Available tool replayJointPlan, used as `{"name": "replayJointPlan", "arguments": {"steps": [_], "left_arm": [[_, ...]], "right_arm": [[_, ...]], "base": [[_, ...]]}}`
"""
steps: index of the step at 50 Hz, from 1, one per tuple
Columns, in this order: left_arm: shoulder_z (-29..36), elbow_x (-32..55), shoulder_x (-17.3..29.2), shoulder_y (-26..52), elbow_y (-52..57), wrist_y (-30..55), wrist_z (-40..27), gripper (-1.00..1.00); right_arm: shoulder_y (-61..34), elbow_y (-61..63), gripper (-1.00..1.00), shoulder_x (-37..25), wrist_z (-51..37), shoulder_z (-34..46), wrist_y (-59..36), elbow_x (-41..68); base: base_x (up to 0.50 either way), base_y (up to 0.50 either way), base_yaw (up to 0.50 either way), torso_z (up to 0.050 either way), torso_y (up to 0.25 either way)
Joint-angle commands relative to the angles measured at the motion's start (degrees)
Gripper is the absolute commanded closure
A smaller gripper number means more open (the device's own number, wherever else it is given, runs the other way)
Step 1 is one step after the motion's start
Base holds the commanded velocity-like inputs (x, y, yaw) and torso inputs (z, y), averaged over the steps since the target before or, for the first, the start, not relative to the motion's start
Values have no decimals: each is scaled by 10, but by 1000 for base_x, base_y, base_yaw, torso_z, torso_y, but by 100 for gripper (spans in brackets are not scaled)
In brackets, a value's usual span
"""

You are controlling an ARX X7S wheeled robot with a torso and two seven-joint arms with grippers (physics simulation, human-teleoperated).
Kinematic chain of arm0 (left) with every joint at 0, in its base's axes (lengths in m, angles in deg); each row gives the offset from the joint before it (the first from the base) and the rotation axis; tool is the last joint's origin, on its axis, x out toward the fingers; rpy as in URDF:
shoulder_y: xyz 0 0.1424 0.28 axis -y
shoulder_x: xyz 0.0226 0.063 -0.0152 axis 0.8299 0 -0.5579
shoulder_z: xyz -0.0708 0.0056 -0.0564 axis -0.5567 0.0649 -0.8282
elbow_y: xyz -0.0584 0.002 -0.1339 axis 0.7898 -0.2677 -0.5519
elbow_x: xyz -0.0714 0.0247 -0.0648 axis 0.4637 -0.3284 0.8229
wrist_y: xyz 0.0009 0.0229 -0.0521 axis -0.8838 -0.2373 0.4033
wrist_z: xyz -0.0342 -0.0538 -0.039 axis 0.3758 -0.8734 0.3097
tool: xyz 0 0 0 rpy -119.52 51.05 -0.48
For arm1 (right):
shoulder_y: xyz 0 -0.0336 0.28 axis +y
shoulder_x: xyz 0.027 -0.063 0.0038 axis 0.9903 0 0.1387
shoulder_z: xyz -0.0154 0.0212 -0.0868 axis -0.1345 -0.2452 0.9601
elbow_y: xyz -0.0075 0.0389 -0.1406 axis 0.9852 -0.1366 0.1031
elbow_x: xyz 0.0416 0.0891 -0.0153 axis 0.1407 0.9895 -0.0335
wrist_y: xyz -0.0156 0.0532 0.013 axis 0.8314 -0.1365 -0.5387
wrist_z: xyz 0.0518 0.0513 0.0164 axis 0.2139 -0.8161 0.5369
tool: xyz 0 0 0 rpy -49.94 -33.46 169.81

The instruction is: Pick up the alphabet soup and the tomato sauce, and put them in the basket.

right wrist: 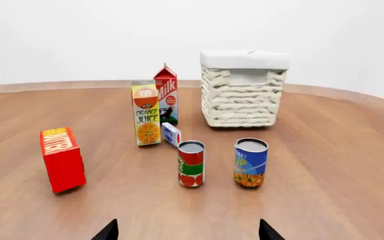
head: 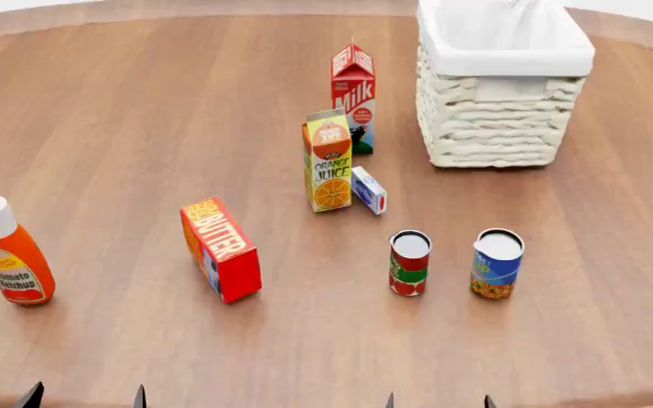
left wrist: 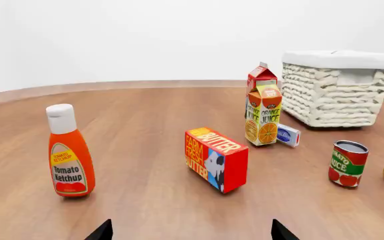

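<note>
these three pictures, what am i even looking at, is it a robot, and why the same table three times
It is a simulated two-armed robot on wheels, steered by a person. One picture comes from a camera on its head, looking down at the round brown wooden table. The other two come from cameras near each gripper, so you see the same things from lower angles.

The dark tips at the bottom edges are the left gripper and right gripper. Both are open and hold nothing.

On the table stand a blue-labelled alphabet soup can, a red-and-green tomato sauce can, a cream wicker basket with white lining, a red butter box, an orange juice carton, a red milk carton, a small white-and-blue box and an orange ketchup bottle. Both cans stand outside the basket.
</note>
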Motion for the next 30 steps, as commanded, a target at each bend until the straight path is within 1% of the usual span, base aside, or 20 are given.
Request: {"name": "replayJointPlan", "arguments": {"steps": [1,7,13,16,20,21,23,24,29,30], "left_arm": [[9,9,9,-3,9,6,-10,-100],[20,29,21,-4,2,-1,-18,-100],[33,22,31,-1,0,-7,-31,-100],[44,0,42,-4,51,8,-39,-100],[42,-22,58,-9,166,47,-49,-100],[38,-31,63,-9,209,60,-54,-100],[34,-41,70,-9,245,69,-59,-100],[31,-45,74,-7,269,81,-59,-100],[29,-72,89,-9,377,134,-58,-100],[29,-75,90,-9,387,140,-58,-100]], "right_arm": [[3,9,-100,-6,-8,8,-7,6],[-1,-10,-100,-19,-21,24,8,23],[-19,-26,-100,-27,-38,31,27,23],[-31,-5,-100,-31,-51,33,24,14],[-53,61,-100,-37,-64,23,-12,23],[-61,89,-100,-40,-68,20,-24,25],[-69,110,-100,-42,-73,17,-31,27],[-66,98,-100,-43,-77,19,2,20],[-74,203,-100,-54,-80,12,-41,36],[-68,202,-100,-55,-80,11,-29,38]], "base": [[0,0,0,0,0],[0,0,0,0,0],[0,0,0,0,0],[0,0,0,0,0],[0,0,0,0,0],[0,0,0,0,0],[0,0,0,0,0],[0,0,0,0,0],[0,0,0,0,0],[0,0,0,0,0]]}}
